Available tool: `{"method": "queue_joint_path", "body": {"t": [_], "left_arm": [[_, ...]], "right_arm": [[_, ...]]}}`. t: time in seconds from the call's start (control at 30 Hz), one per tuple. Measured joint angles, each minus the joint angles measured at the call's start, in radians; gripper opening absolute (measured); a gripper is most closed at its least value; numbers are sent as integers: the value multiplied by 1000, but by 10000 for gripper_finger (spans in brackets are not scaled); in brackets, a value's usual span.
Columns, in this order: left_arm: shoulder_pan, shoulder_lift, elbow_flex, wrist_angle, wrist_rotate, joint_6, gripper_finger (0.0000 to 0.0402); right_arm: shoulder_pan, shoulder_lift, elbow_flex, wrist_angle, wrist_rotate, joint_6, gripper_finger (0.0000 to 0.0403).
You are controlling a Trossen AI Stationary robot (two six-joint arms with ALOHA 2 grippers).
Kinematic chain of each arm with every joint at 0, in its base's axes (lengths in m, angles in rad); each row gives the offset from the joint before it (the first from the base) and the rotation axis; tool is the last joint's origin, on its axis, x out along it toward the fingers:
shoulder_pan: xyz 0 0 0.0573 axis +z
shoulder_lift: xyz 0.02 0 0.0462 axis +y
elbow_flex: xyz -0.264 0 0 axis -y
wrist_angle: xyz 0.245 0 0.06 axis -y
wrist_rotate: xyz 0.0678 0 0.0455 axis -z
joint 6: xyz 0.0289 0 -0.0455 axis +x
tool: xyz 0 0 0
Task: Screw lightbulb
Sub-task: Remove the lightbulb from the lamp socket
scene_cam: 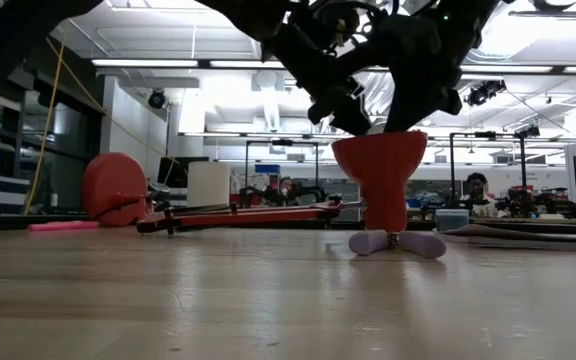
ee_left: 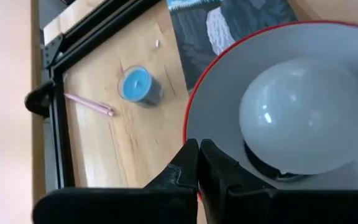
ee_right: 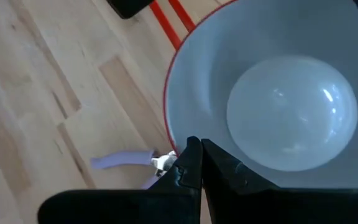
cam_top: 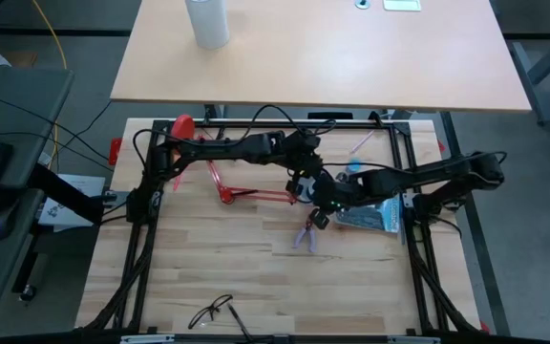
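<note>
The white frosted lightbulb (ee_left: 303,118) sits inside the white-lined cone shade (scene_cam: 383,170) of the red lamp, globe up; it also shows in the right wrist view (ee_right: 291,112). Its screw base is hidden in the shade. The shade stands mouth up on the table. The lamp's red arms (cam_top: 251,197) lie flat toward its round base (scene_cam: 113,188). My left gripper (ee_left: 197,165) and my right gripper (ee_right: 199,165) are both shut at the shade's rim, above the table's middle. My left gripper pinches the shade's red rim (ee_left: 188,134) between its two fingers, one inside the cone and one outside. It comes slanting down from the table's left. The shade stays upright with its narrow end on the table. My right gripper pinches the shade's rim (ee_right: 169,118) at another place, the wall running in between its two fingers. It comes from above, from the table's right side. The contact itself is covered by the fingers.
Lavender-handled pliers (cam_top: 306,237) lie just in front of the shade. A printed bag (cam_top: 375,215), a small blue cup (ee_left: 138,86) and a pink pen (ee_left: 89,104) lie to the right and far side. Glasses (cam_top: 213,311) lie near the front edge. A tall white cylinder (cam_top: 206,21) stands on the far desk.
</note>
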Motion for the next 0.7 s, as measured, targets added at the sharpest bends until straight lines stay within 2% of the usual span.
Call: {"method": "queue_joint_path", "body": {"t": [0.27, 0.7], "left_arm": [[-1, 1, 0, -15, -2, -63, 0], [-7, -2, 0, -61, 66, -143, 0]], "right_arm": [[-24, 1, 0, -28, -3, -28, 0], [-51, -12, -1, -70, 1, -67, 0]]}}
